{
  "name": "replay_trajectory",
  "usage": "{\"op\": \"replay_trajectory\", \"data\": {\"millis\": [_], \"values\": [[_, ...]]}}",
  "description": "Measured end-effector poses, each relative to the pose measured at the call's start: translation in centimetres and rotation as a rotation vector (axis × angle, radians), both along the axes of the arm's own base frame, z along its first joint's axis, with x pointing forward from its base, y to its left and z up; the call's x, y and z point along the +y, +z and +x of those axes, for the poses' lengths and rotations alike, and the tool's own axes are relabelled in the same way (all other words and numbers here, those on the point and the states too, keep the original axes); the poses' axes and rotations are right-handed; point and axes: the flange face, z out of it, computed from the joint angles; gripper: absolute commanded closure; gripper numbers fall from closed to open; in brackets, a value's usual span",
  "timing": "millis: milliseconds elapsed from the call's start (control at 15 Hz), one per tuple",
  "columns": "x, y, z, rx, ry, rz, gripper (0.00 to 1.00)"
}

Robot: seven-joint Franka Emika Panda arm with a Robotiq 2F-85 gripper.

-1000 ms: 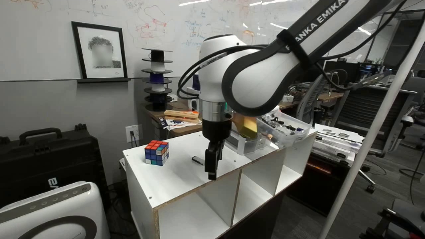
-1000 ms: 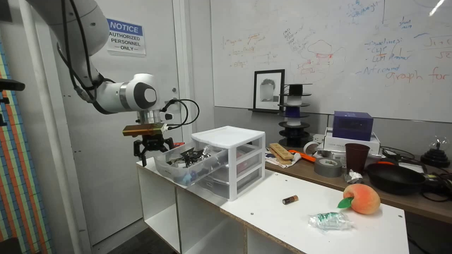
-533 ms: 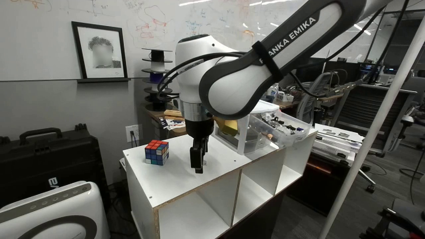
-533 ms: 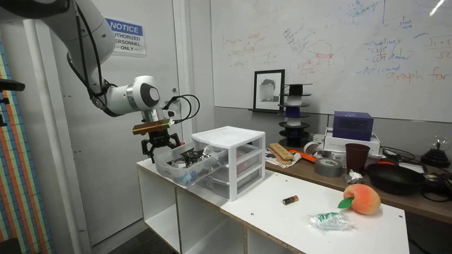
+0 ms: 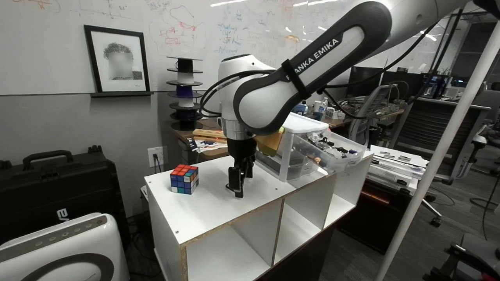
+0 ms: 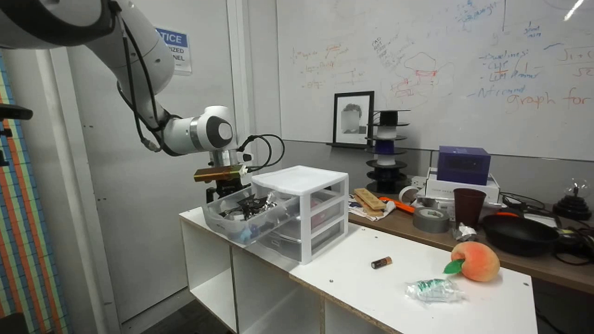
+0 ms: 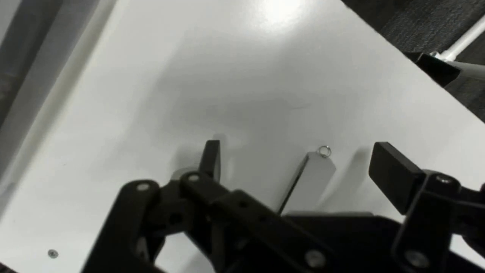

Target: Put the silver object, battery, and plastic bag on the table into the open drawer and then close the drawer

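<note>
The silver object (image 7: 312,182), a flat bar with a small ring, lies on the white table (image 7: 113,159) between my open fingers in the wrist view. My gripper (image 7: 303,167) is over it; the bar's lower end is hidden by the gripper. In an exterior view my gripper (image 5: 240,183) is low over the table and mostly hides the bar. The battery (image 6: 381,263) and the clear plastic bag (image 6: 435,291) lie on the table, on the far side of the drawer unit from my gripper. The translucent drawer (image 6: 227,227), apparently the top one, is pulled open and holds several dark and silvery items.
The white-framed drawer unit (image 6: 301,182) stands beside my gripper. Its open drawer (image 5: 343,166) reaches out to the table's cubby-side edge. A Rubik's cube (image 5: 184,179) sits near the table's end on my gripper's side. A toy peach (image 6: 480,261) sits behind the bag.
My gripper has moved across the table to over the silver object, which it now mostly hides. It is now partly behind the open drawer in an exterior view. The things on the table have not moved.
</note>
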Motion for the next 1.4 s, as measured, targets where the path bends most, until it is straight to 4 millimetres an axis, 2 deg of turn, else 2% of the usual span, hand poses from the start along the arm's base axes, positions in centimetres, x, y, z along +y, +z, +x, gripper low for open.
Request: {"op": "replay_trajectory", "data": {"millis": [267,333,400,933,1067,1133,1400], "values": [[-0.1,-1.2,1.2,0.025,-0.073,0.077,0.0],[0.1,-1.2,1.5,0.027,-0.081,0.09,0.25],[0.4,-1.2,1.7,0.027,-0.087,0.101,0.26],[2.0,-0.2,2.2,0.07,-0.106,0.131,0.88],[2.4,-0.1,2.1,0.081,-0.102,0.125,0.94],[2.5,0.1,2.1,0.085,-0.101,0.123,0.9],[2.4,0.1,2.0,0.094,-0.102,0.118,0.9]]}}
